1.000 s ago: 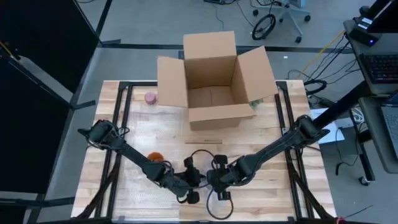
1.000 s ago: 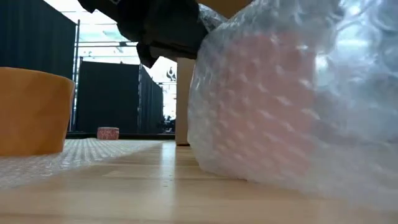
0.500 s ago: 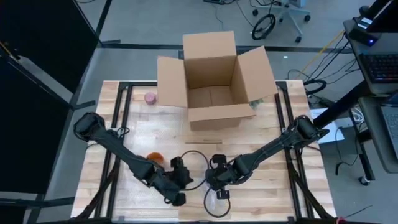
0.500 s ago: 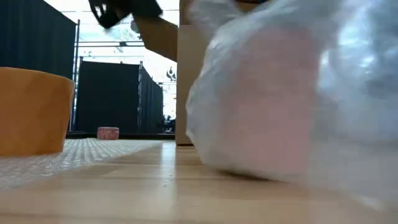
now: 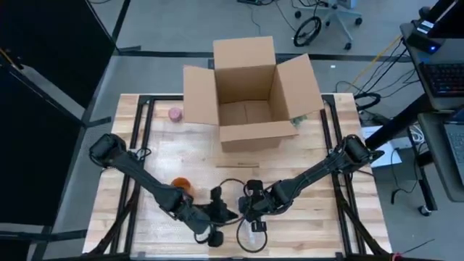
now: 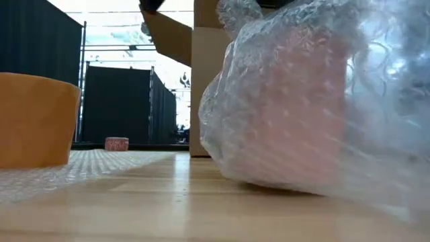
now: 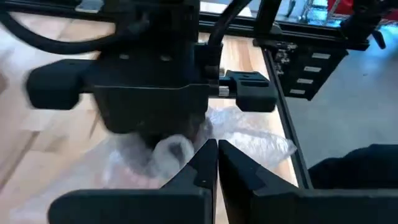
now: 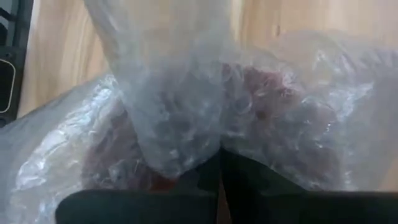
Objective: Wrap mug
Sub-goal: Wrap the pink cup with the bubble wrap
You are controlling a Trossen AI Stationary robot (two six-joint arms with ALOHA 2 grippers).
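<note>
The mug [image 6: 289,128] is pink and sits inside clear bubble wrap [image 6: 376,81]; the wrap is bunched and crinkly all around it, so the mug shows only as a soft pink shape; I cannot tell if it stands up or lies on its side; the bundle rests on the wood table, near the front edge, about in the middle; in the right wrist view the wrap [image 8: 186,118] is pulled up into a strip over the reddish mug [image 8: 280,106]; more wrap [image 7: 249,137] spreads flat on the table beside the bundle.
</note>
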